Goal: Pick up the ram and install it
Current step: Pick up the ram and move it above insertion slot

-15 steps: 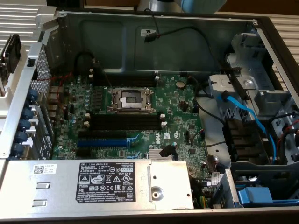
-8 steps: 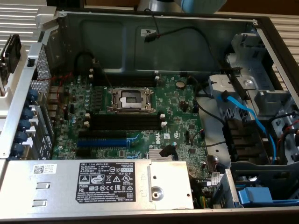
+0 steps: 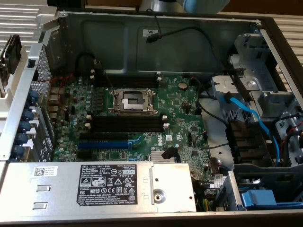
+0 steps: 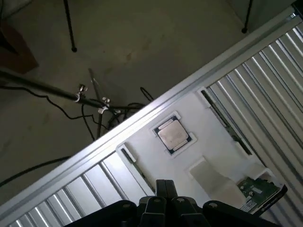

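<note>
wrist view: gripper (image 4: 164,184) hangs over a white tray (image 4: 147,151) that sits on a ribbed metal table (image 4: 265,80). fingers (image 4: 160,190) pressed together, pinching nothing.

tray holds a square chip (image 4: 173,135) lying flat near its middle. a long dark strip (image 4: 225,120) runs along one side of the tray, and a second strip (image 4: 135,165) runs along the other side, just beside the fingers. a pale block (image 4: 213,178) stands between the chip and a green board.

ram (image 4: 260,189): those long dark strips, probably. they lie in slots along the tray's two sides, one just beside the fingers.

beyond the table edge, grey floor (image 4: 142,42) with loose black cables (image 4: 94,111) and thin stand legs.

exterior view: open case (image 3: 118,33) seen from above, with the arm (image 3: 203,4) at its far wall. green motherboard (image 3: 184,118) lies flat inside and the socket (image 3: 131,100) is open. black slots (image 3: 125,124) run just beside the socket on its near side, white latches at their ends. blue slot (image 3: 103,143) is nearer still. power supply (image 3: 57,184) runs along the near edge. blue cables (image 3: 246,113) are at the exterior view's right. the ram is off the board, not yet picked up.
</note>
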### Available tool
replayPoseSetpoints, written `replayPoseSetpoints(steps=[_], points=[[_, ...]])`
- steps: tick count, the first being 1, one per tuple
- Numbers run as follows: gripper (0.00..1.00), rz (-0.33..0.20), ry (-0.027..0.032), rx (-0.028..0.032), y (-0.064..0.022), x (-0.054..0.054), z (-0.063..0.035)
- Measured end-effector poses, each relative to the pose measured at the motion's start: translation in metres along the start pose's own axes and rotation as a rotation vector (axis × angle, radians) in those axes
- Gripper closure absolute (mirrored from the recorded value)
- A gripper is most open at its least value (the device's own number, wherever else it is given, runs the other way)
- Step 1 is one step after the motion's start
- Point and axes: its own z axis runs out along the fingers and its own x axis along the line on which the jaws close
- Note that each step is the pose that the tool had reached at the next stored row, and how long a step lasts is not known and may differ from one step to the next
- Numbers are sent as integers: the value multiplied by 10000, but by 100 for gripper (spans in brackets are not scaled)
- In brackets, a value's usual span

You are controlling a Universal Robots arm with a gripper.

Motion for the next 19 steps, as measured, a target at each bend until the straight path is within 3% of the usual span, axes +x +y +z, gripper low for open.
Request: replayPoseSetpoints(steps=[19], points=[[90, -3666, 238, -8, 0, 0, 6]])
